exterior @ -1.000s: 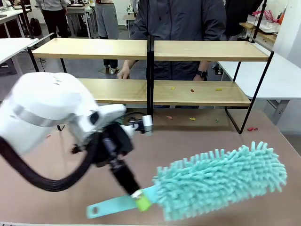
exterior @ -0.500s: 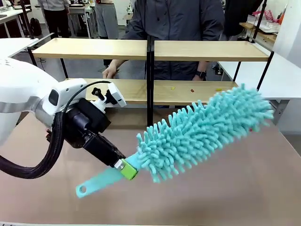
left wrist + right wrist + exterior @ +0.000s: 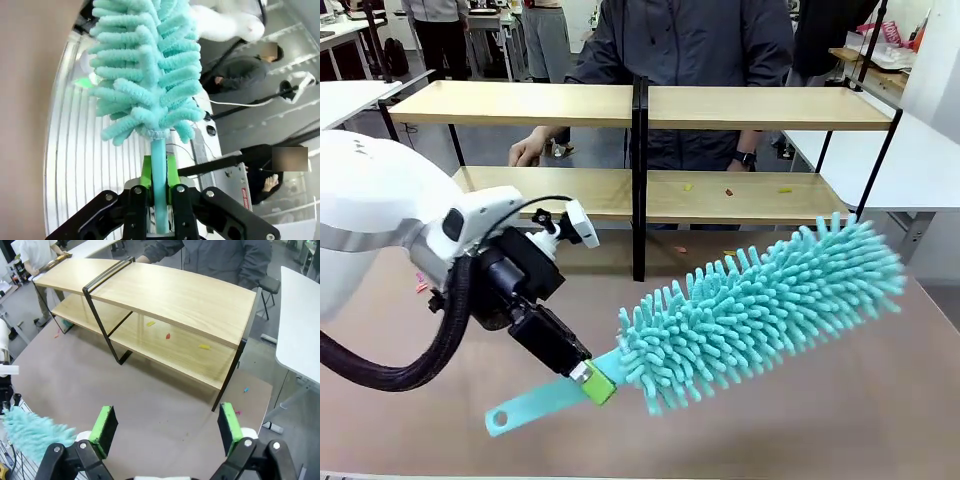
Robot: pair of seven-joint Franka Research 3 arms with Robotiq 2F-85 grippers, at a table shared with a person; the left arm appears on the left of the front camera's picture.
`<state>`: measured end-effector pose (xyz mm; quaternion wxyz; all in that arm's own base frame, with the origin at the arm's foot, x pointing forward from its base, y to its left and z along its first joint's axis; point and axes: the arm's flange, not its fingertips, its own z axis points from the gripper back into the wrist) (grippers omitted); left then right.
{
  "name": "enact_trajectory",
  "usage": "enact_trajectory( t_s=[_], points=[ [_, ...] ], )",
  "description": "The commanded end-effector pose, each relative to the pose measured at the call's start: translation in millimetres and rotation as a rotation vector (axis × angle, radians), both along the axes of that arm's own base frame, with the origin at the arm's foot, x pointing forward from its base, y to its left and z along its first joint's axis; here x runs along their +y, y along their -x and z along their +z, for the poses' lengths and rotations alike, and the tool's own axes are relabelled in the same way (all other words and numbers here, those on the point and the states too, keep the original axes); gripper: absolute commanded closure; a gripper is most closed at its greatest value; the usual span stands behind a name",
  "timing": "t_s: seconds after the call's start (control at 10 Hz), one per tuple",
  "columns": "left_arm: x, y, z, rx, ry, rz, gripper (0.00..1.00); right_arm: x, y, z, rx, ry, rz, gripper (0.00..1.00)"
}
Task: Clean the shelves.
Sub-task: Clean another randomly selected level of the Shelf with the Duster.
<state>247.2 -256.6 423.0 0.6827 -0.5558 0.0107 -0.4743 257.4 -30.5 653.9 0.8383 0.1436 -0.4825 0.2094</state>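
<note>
**Above the bench, left gripper clamped on the duster**

Over the front of the brown bench (image 3: pixel 840 420), your left gripper (image 3: pixel 592 380) is clenched on the flat teal handle (image 3: pixel 530 408) of a fluffy teal duster (image 3: pixel 760 305). In the left wrist view, both green pads (image 3: pixel 146 172) press that handle from either side, and the duster head (image 3: pixel 147 65) stands straight out beyond them. The head slants up to your right, clear of the bench surface, and its tip lies towards the shelves' right end.

Your right gripper (image 3: pixel 167 427) is released, its pads wide apart with nothing between them, above bare bench.

The shelves (image 3: pixel 520 103) stand across the far side of the bench, with the black centre post (image 3: pixel 638 170) in the middle. Small coloured scraps (image 3: pixel 728 191) lie on the lower board right of the post. A person stands behind, one hand (image 3: pixel 525 150) at the back left of the shelves.

You have open bench between the duster and the shelves' front edge.
</note>
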Motion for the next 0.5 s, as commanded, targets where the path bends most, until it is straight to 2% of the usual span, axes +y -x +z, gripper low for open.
enact_trajectory(
  t_s=[0.0, 0.1, 0.2, 0.3, 0.4],
  points=[
    [-18, -20, -16, 0.038, -0.119, 0.04, 0.87, -1, 0, 0, -0.002, -0.004, 0.002, 0.0],
    [-30, -32, -26, 0.063, -0.171, 0.07, 0.87, -1, 0, 0, -0.002, -0.004, 0.002, 0.0],
    [-48, -48, -36, 0.016, -0.254, 0.22, 0.87, -1, 0, 0, -0.002, -0.004, 0.002, 0.0],
    [-66, -59, -42, 0.001, -0.293, 0.311, 0.87, -1, 0, 0, -0.002, -0.004, 0.002, 0.0],
    [-85, -70, -46, -0.046, -0.36, 0.433, 0.87, -1, 0, 0, -0.002, -0.004, 0.002, 0.0]
  ],
)
